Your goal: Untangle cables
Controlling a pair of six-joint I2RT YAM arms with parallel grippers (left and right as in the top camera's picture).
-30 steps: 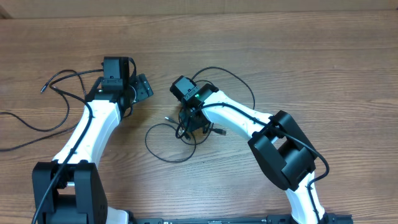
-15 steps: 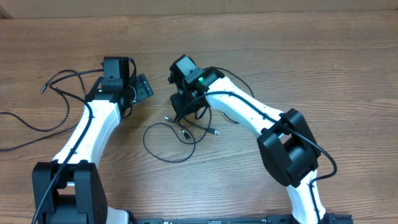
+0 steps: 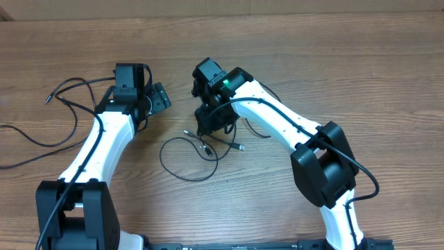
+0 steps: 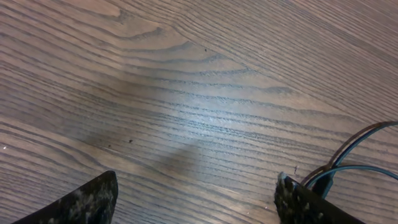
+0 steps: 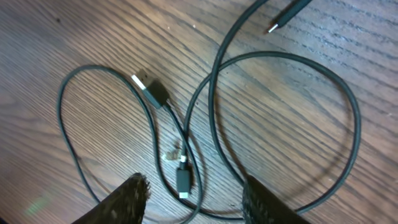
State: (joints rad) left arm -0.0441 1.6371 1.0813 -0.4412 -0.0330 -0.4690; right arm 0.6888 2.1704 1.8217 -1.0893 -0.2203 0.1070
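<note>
**Wood-grain bench, tangle right under the right jaws**

Brown wood fills every view, and the bench [image 3: 361, 62] carries little beyond the two arms and the cables [image 3: 182, 142]. The main knot of thin black cord lies mid-bench, looping out towards the near left. The right gripper [image 3: 211, 127] hangs over its far edge, so the cords start straight beneath those jaws and spread nearer and leftward from there.

In the right wrist view the right gripper [image 5: 193, 199] has its jaws apart with nothing clamped between them. Below them, a thin strand runs from a silver-tipped plug [image 5: 149, 89] down past a smaller plug [image 5: 182, 182] that sits just inside the gap. That strand runs roughly lengthwise through the gap, across the line on which the jaws close, so a straight drop and pinch looks workable. A thicker cord [image 5: 213, 106] sweeps in a wide loop and seems to cross the thin one between the fingertips, though which lies on top is hard to tell.

The left gripper [image 3: 161, 97] sits to the far left of the knot, jaws wide apart over bare wood [image 4: 196, 199]. A separate cord [image 3: 69, 94] trails off on the left side of that arm. For the knot, the right arm is clearly the nearer.
</note>
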